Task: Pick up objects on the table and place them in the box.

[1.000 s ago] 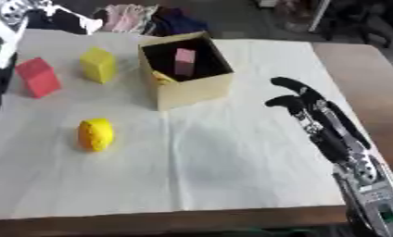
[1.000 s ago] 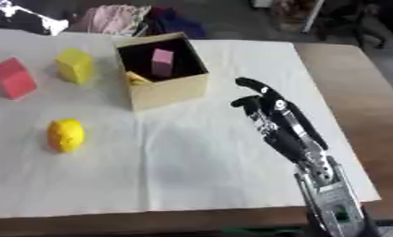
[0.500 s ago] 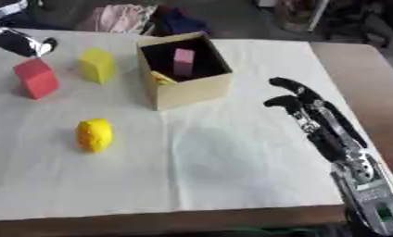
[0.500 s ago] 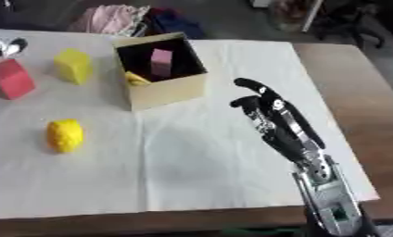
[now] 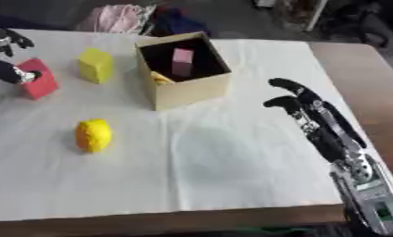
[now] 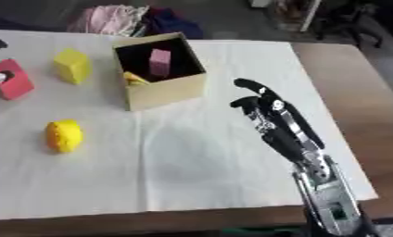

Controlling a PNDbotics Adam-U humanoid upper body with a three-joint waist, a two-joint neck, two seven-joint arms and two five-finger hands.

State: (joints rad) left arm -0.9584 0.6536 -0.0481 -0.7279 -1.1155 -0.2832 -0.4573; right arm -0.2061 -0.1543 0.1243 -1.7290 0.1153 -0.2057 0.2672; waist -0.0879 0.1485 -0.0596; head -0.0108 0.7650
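Note:
An open cardboard box [image 5: 187,90] stands at the back middle of the white cloth, with a pink block [image 5: 182,60] and a yellow piece [image 5: 161,78] inside. Left of it stands a yellow cube [image 5: 96,65]. A red block [image 5: 41,85] lies at the far left. My left hand [image 5: 8,71] comes in from the left edge, open; one finger reaches over the block and another sits above it. A yellow lemon-like object [image 5: 94,134] lies nearer the front. My right hand [image 6: 272,115] hovers open over the cloth's right part, holding nothing.
The white cloth [image 5: 216,166] covers most of a brown wooden table [image 5: 370,78], which is bare along the right side. A heap of pink cloth [image 5: 115,17] and dark cloth [image 6: 169,21] lies beyond the far edge.
My left hand has come down from the far left corner to the red block. The right hand, the box and the yellow things have stayed put.

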